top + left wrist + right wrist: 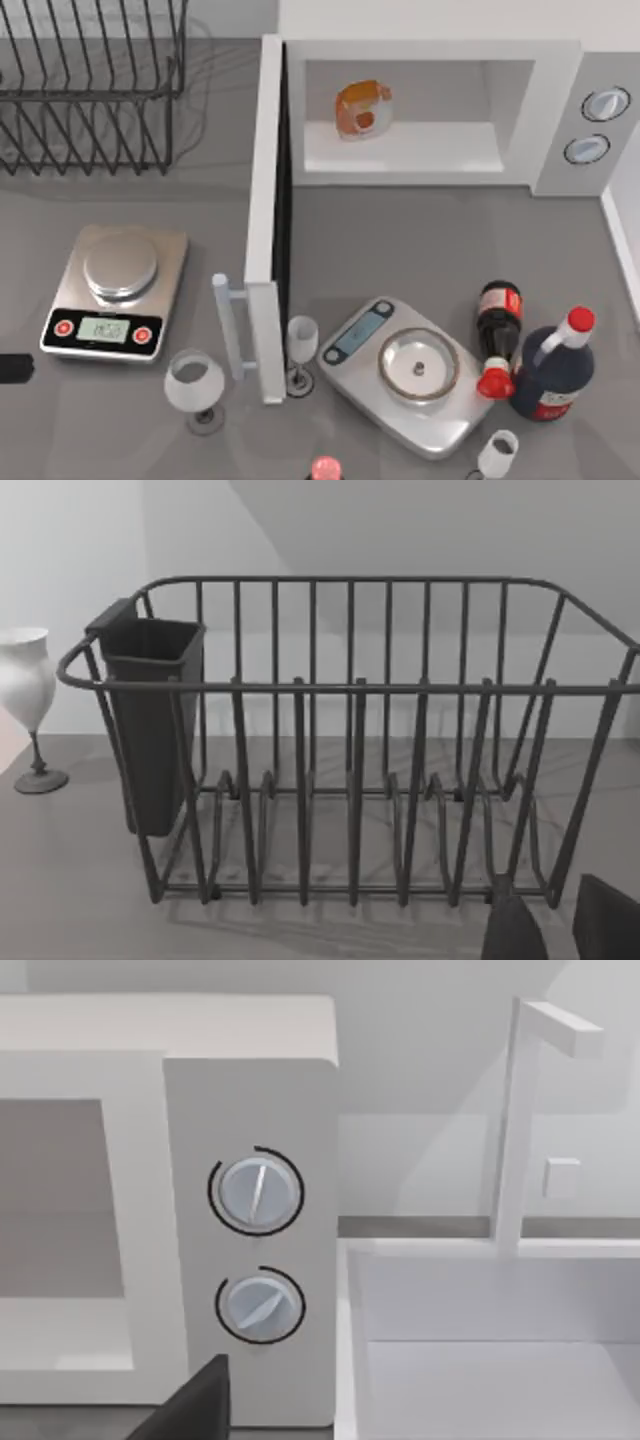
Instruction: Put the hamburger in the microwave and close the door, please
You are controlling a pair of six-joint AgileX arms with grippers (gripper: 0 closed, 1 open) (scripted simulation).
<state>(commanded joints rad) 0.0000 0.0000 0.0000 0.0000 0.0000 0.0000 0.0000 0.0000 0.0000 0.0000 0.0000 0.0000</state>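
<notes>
The dish rack (95, 85) runs off the top view's upper left edge. At the bottom edge a red-capped bottle (325, 470) shows little more than its cap, and a small glass (495, 455) loses its foot. In the right wrist view the microwave (250, 1250) is cut at the left edge. The scale display (103, 328) is too small to read.

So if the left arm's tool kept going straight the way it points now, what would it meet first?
Probably the dark wire dish rack, which stands directly ahead in the left wrist view, with its black cutlery cup off to one side. How much grey table lies between them is unclear.
</notes>
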